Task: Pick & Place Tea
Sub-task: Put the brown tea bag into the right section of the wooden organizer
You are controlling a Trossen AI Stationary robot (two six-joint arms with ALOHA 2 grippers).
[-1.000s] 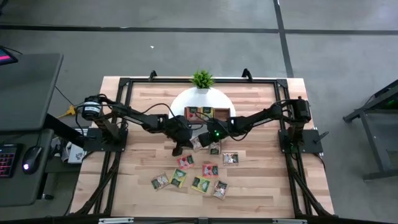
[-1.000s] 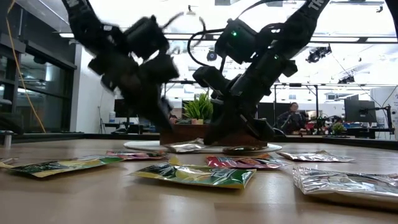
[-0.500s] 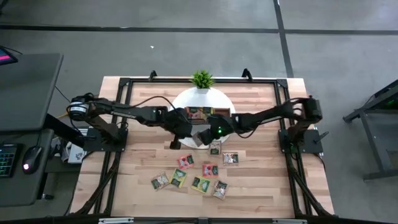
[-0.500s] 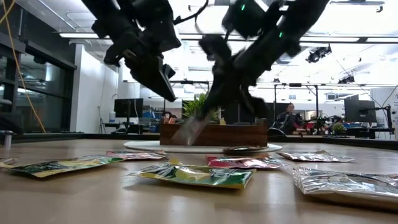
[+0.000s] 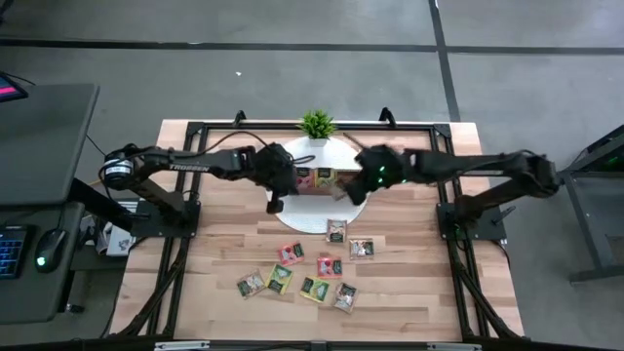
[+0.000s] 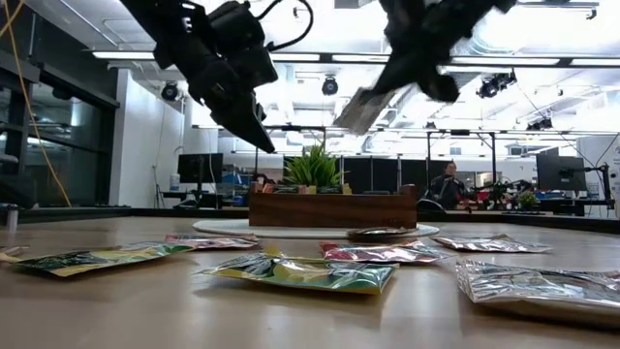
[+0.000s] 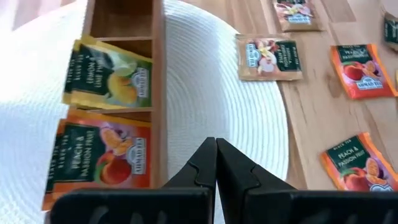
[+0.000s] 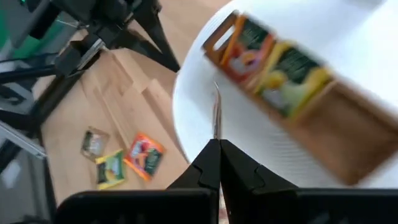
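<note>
The right gripper (image 8: 217,149), pinching a grey sachet (image 6: 363,107), is now lifting it over the tray (image 5: 327,179), up from the table, so placing is near; the left gripper (image 7: 216,163), pressed together and empty, is hovering beside the tray

A grey floor (image 5: 292,68) crossed by dark seams surrounds the wooden surface (image 5: 409,292). A dark desk (image 5: 39,136) with a keyboard (image 5: 12,253) and mouse (image 5: 43,260) stands to the left. Far behind, monitors (image 6: 199,167) line the room under bright ceiling lights (image 6: 542,34); tall windows (image 6: 48,136) are on the left, and a person (image 6: 450,184) sits at right.
</note>
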